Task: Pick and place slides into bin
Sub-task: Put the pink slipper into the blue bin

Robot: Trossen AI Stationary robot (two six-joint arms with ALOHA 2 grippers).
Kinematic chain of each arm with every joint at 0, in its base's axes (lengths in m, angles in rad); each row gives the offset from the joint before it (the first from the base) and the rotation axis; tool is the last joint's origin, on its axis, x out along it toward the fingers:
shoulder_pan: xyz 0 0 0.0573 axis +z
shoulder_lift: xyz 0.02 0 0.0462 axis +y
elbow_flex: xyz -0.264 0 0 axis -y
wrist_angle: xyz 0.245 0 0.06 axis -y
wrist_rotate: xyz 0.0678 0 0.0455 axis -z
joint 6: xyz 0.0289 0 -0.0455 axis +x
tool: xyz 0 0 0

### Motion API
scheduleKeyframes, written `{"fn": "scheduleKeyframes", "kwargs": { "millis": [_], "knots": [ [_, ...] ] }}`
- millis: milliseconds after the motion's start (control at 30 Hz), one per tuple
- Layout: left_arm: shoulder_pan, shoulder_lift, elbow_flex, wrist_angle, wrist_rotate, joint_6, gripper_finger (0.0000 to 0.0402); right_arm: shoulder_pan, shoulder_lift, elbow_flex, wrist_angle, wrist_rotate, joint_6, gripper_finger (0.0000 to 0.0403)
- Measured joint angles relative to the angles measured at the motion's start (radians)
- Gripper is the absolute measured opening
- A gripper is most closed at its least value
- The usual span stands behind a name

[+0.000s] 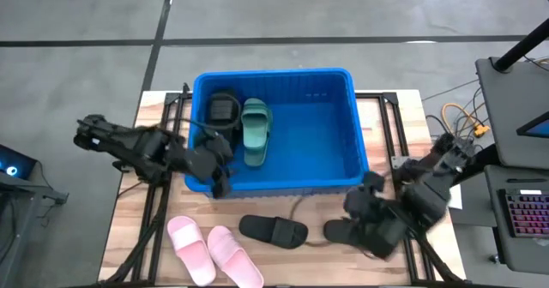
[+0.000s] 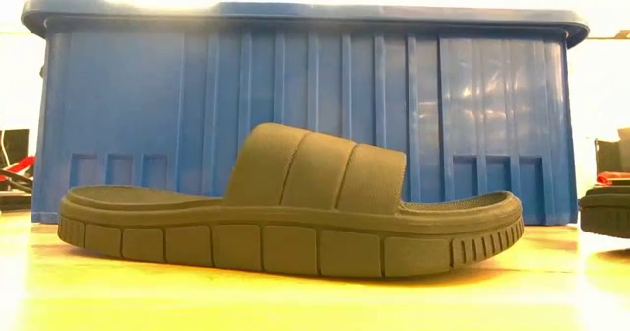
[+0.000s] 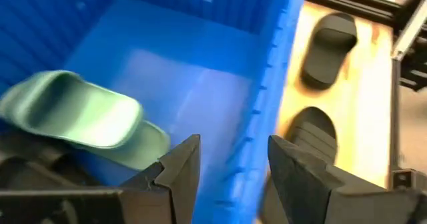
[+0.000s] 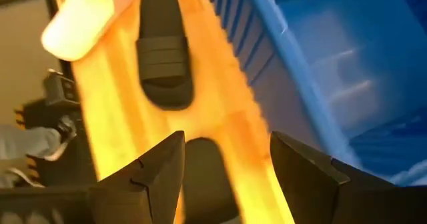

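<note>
A green slide (image 1: pixel 256 131) and a black slide (image 1: pixel 224 109) are seen lying inside the blue bin (image 1: pixel 358 134), near its left wall. Two more black slides (image 1: pixel 273 230) are laid on the desk (image 1: pixel 130 202) by its front edge, just outside the bin. Two pink slides (image 1: pixel 210 250) are laid at the front left corner. The left gripper (image 1: pixel 220 170) is held over the bin's front left corner, its fingers apart and empty. The right gripper (image 1: pixel 367 213) is held over the right black slide (image 1: pixel 339 231), fingers spread apart.

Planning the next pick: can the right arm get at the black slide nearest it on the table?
Probably yes: the right gripper hangs open right over that black slide, which lies on bare table outside the bin, nothing between.
</note>
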State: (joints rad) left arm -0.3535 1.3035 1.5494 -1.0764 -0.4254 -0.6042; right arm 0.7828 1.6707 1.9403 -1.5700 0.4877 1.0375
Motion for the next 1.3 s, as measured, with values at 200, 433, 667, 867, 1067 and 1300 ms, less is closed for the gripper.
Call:
{"fn": "scheduleKeyframes", "kwargs": {
  "millis": [200,433,667,867,1067,1300],
  "knots": [
    [-0.111,0.092,0.023,0.072,0.041,-0.044,0.0160,0.176,0.020,-0.072,0.009,0.077,0.332,0.0210],
    [-0.182,0.144,0.023,0.147,0.069,-0.100,0.0160,0.279,0.086,-0.159,0.064,0.142,0.606,0.0210],
    [-0.236,0.167,0.015,0.149,0.145,-0.190,0.0160,0.283,0.145,-0.183,0.180,0.117,0.614,0.0210],
    [-0.284,0.183,-0.005,0.148,0.175,-0.260,0.0160,0.272,0.163,-0.191,0.187,0.117,0.605,0.0210],
    [-0.317,0.213,-0.018,0.152,0.201,-0.307,0.0160,0.271,0.163,-0.225,0.190,0.116,0.669,0.0210],
    [-0.358,0.244,-0.018,0.160,0.206,-0.397,0.0160,0.287,0.163,-0.267,0.195,0.113,0.794,0.0210]
  ]
}}
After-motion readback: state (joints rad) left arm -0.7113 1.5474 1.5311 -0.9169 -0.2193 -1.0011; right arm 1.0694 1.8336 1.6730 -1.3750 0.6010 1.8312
